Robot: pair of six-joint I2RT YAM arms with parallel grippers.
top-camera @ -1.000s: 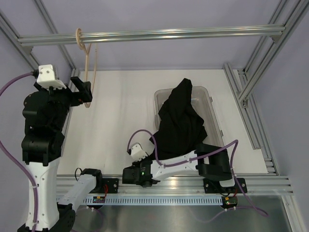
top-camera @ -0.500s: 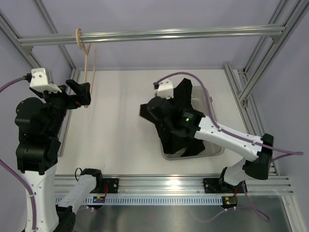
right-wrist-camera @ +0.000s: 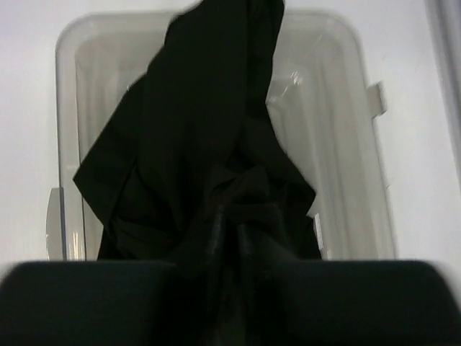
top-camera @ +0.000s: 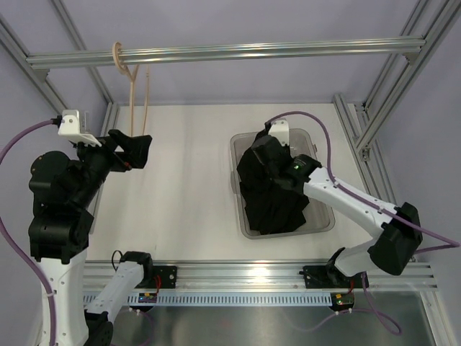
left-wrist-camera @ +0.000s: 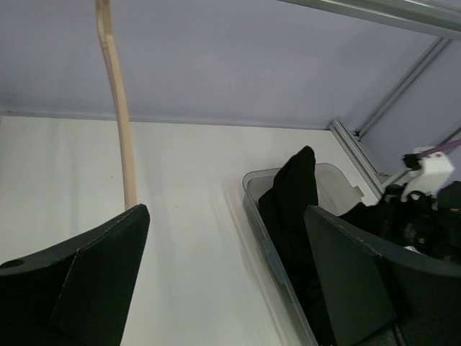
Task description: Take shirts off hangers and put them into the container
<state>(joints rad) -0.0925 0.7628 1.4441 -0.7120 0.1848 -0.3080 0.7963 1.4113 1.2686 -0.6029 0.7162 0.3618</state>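
The black shirt lies bunched in the clear container, one fold rising over its far end. My right gripper hovers over the bin's far half. In the right wrist view its fingers stand close together, shut on a pinch of the shirt above the container. The bare tan wooden hanger hangs from the top rail at the left. My left gripper is open just below and beside it. The left wrist view shows the hanger above the left finger, nothing between the open left gripper.
An aluminium frame surrounds the white table, with the cross rail overhead and uprights right of the bin. The right arm and the container rim show at the right of the left wrist view.
My right arm swung from the near edge up over the bin, and the shirt now sits bunched inside it. My left gripper shifted slightly right, under the hanger.
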